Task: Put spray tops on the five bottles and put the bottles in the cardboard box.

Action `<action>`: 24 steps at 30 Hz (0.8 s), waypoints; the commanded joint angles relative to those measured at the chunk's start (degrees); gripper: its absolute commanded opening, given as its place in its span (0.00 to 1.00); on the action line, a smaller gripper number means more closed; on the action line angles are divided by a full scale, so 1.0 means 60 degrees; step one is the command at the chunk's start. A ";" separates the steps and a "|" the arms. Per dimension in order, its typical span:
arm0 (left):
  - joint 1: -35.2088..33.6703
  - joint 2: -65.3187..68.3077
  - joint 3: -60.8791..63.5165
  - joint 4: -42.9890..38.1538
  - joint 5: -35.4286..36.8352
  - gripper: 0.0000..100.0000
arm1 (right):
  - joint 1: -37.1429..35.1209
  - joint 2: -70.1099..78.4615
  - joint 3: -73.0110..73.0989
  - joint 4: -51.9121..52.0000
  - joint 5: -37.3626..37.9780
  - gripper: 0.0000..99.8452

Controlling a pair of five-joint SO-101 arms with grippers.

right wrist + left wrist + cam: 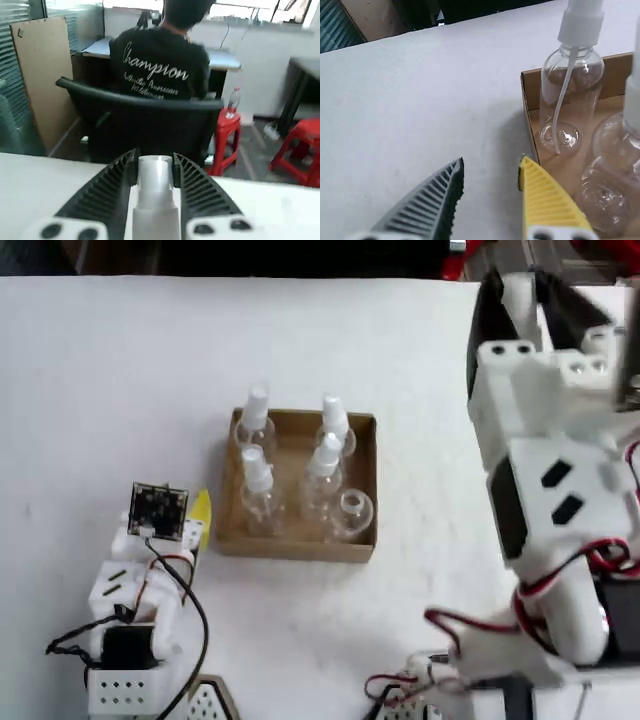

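Bottles [322,480], five of them, stand upright in the cardboard box [298,546] at the middle of the table [100,360]. Just left of the box's left wall hangs the left tool [491,161], spread wide with nothing between its fingers. Inside the box, four wear spray tops [256,405]: two on the left and two beside them. The bare bottle [352,508] stands in the near right corner. Well to the right, the right arm [560,480] stands high. Its right tool [155,156] clamps the last spray top [155,200], which lies along the fingers and aims level past the far edge. The bare bottle lies left, nearer and lower, so the top likely needs swinging upright.
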 commanded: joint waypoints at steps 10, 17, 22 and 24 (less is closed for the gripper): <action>0.0095 -0.0051 0.0015 -0.0029 -0.0103 0.17 | -0.2352 -0.2938 0.6476 -0.0608 -0.3150 0.02; 0.0095 -0.0051 0.0015 -0.0029 -0.0103 0.17 | -0.2484 -0.4227 0.9949 -0.3363 -0.3648 0.02; 0.0095 -0.0051 0.0015 -0.0029 -0.0103 0.17 | -0.2498 -0.6645 1.3963 -0.6571 -0.3663 0.02; 0.0095 -0.0051 0.0015 -0.0029 -0.0103 0.17 | -0.2498 -0.7773 1.5634 -0.8476 -0.3663 0.02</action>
